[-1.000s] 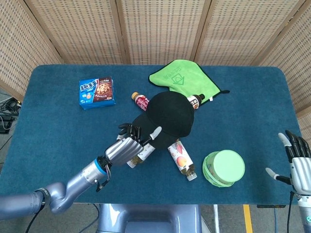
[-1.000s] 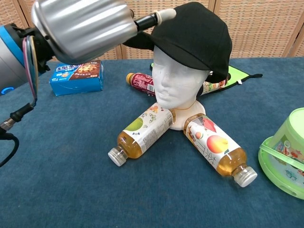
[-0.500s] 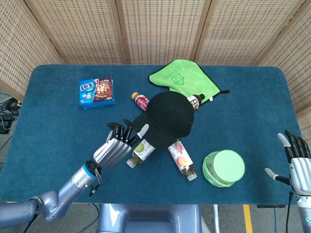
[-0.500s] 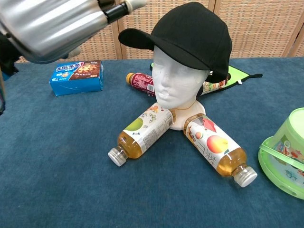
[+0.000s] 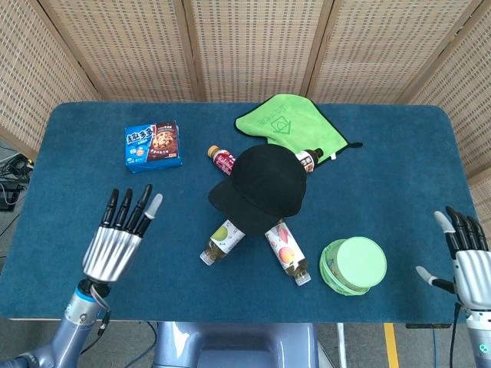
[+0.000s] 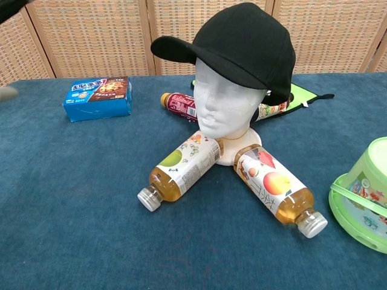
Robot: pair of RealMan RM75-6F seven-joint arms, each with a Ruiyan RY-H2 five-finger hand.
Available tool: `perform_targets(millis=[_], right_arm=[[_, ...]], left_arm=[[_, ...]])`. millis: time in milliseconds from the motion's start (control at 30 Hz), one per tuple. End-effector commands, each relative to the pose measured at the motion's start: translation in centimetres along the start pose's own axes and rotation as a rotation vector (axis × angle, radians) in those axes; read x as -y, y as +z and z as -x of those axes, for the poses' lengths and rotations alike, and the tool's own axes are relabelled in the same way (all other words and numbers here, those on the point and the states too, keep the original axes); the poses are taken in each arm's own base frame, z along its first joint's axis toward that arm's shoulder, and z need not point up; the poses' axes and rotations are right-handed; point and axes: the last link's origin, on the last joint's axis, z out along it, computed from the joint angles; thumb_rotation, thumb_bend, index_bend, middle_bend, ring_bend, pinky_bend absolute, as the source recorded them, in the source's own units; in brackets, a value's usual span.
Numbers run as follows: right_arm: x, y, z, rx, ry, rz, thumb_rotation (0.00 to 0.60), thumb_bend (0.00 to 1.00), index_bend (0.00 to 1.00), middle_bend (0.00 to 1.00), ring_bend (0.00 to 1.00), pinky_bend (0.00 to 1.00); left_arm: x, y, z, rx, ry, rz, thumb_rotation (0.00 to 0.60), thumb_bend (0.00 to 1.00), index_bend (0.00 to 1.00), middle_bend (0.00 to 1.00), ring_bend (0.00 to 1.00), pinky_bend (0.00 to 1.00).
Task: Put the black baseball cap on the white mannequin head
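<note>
The black baseball cap [image 5: 265, 182] [image 6: 245, 43] sits on the white mannequin head [image 6: 225, 110] at the table's middle, brim pointing toward me and to the left. My left hand [image 5: 120, 238] hovers over the front left of the table, fingers straight and spread, holding nothing, well away from the cap. At the front right edge my right hand [image 5: 466, 257] is raised with fingers apart and empty. The chest view shows only a blurred bit of the left hand at its top left corner.
Two juice bottles [image 6: 179, 170] [image 6: 276, 190] lie against the mannequin's base, with a red bottle [image 6: 179, 104] and a dark bottle [image 5: 308, 159] behind it. A blue cookie box [image 5: 153, 145] lies back left, a green cloth [image 5: 288, 125] at the back, a green lidded tub [image 5: 354, 265] front right.
My left hand has let go of the cap's brim and pulled back to the left and toward me, opening its fingers. The cap stays on the head. The right hand barely moved.
</note>
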Motion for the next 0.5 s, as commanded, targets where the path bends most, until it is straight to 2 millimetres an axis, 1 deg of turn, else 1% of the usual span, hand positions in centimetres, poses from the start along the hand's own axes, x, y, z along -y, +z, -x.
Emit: perform_targets(millis=[33, 233, 367, 500], right_arm=[[0.2, 0.0, 0.0, -0.005, -0.014, -0.005, 0.6, 0.03, 0.0, 0.0, 0.0, 0.0], [0.6, -0.1, 0.2, -0.011, -0.038, -0.017, 0.6, 0.03, 0.0, 0.0, 0.0, 0.0], [1.0, -0.3, 0.2, -0.018, -0.056, -0.028, 0.6, 0.03, 0.0, 0.0, 0.0, 0.0], [1.4, -0.4, 0.4, -0.014, -0.066, -0.041, 0.6, 0.03, 0.0, 0.0, 0.0, 0.0]], left_arm=[[2.4, -4.4, 1.3, 0.148, -0.184, -0.118, 0.6, 0.0, 0.0, 0.0, 0.0, 0.01], [4.0, -7.5, 2.4, 0.271, -0.459, -0.208, 0.6, 0.0, 0.0, 0.0, 0.0, 0.0], [5.3, -8.9, 3.0, 0.3, -0.556, -0.267, 0.6, 0.0, 0.0, 0.0, 0.0, 0.0], [6.4, -9.6, 3.5, 0.306, -0.581, -0.284, 0.6, 0.0, 0.0, 0.0, 0.0, 0.0]])
